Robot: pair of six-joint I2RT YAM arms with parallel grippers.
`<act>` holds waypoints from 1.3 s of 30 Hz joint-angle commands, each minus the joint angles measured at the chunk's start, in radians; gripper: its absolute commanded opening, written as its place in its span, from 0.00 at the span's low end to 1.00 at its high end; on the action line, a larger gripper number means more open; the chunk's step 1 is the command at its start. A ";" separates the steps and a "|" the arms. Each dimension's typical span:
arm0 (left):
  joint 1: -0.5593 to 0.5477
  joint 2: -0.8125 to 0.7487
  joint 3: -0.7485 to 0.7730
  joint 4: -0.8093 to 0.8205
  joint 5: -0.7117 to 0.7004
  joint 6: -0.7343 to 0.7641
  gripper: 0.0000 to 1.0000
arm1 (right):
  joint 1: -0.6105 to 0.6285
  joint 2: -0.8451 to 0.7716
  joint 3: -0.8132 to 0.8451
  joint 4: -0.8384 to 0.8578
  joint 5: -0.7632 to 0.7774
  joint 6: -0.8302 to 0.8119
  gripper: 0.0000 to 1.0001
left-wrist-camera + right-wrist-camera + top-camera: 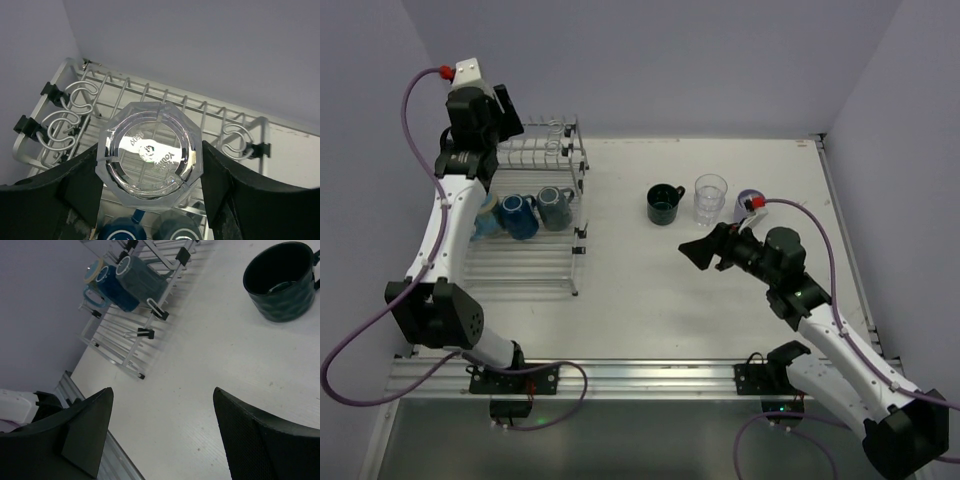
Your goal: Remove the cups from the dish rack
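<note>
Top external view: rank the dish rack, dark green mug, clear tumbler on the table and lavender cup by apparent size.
1. dish rack, by far the largest.
2. dark green mug and clear tumbler, about alike; not ranked.
3. lavender cup shows least, but it is partly hidden, so unsure.

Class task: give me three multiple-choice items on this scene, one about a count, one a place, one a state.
1. Mugs on the lower tier of the dish rack: A one; B three; C five.
2. The dark green mug stands: A on the table; B on the rack's top tier; C on the floor.
3. The left arm's jaws are: A open, empty; B shut on a clear tumbler; C shut on a blue mug.
Key: 1B, three lie side by side; 2A, it rests on bare tabletop; 3B, both jaws press the glass.
</note>
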 commanded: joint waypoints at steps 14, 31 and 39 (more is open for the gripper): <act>-0.262 -0.612 -0.674 0.618 0.555 -0.509 0.21 | 0.106 0.141 0.132 0.526 -0.100 0.406 0.81; -0.469 -0.629 -0.935 1.033 0.589 -0.714 0.20 | 0.203 0.336 0.253 0.678 -0.106 0.431 0.66; -0.511 -0.566 -0.965 1.105 0.598 -0.715 0.21 | 0.218 0.412 0.275 0.775 -0.157 0.443 0.45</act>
